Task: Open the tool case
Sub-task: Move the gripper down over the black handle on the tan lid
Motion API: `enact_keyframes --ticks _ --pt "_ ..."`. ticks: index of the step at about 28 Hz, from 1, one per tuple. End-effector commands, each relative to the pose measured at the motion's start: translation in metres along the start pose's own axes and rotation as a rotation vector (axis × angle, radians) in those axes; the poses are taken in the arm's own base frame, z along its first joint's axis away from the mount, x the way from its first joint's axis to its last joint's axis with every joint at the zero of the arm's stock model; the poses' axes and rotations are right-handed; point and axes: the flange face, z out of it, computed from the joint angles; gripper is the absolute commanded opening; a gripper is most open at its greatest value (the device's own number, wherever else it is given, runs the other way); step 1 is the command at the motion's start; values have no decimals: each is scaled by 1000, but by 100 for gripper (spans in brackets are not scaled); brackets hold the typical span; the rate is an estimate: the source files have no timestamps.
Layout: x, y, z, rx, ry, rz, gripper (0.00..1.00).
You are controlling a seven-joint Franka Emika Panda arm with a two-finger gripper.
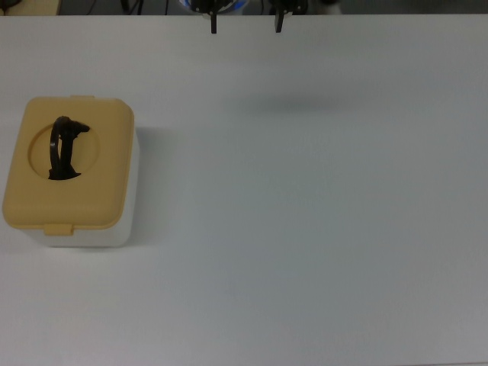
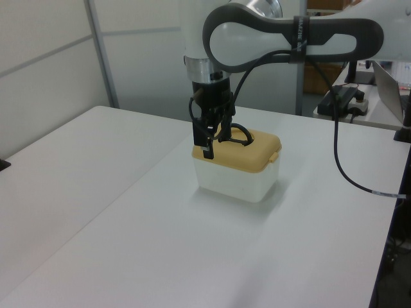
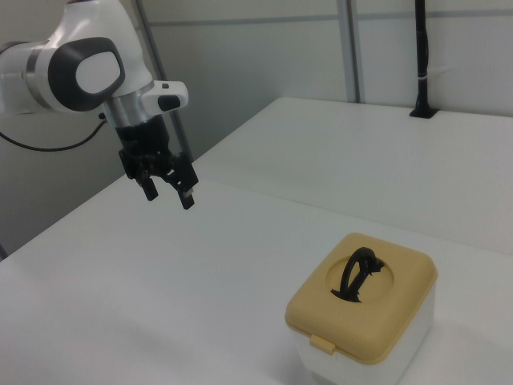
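The tool case [image 1: 69, 174] is a white box with a tan-yellow lid lying flat and shut on it, at the top view's left. A black handle [image 1: 65, 147] stands up in the lid's round recess, and a latch tab [image 1: 59, 228] sits on the lid's near edge. The case also shows in the left view [image 2: 241, 168] and the right view [image 3: 365, 309]. My gripper [image 1: 245, 20] hangs open in the air at the top view's upper edge, far from the case. In the right view the gripper [image 3: 168, 195] is up and to the left of the case, holding nothing.
A wide white table [image 1: 320, 229] carries the case. In the left view a black cable [image 2: 340, 160] hangs from the arm at the right, with a desk and equipment [image 2: 350, 96] behind it. A black post [image 3: 420, 60] stands at the table's far edge in the right view.
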Motion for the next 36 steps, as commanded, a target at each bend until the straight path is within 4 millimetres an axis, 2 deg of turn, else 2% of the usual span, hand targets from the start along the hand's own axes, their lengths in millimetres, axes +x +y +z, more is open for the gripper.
enact_keyframes --ticks 1,6,12,14,17,18,21,22,26,30,31,32,34,36 --pt "-1 11 2 -35 -9 23 100" --pt "3 31 6 -45 -11 33 100" --pt "7 67 15 -37 -27 3 100" --pt "9 90 21 -20 -36 4 100" --pt "12 113 24 -16 -21 25 100" --pt "15 131 25 -11 10 32 100" --pt "19 147 27 -17 43 31 100" --pt "21 152 31 -21 45 33 100" --pt "34 205 50 -28 111 107 100" --pt "44 227 60 -41 178 133 100" --pt "44 250 71 -35 181 169 100" --pt "43 261 74 -34 181 185 100" --pt "41 274 80 -38 183 197 100" --pt "48 280 90 -52 202 144 100"
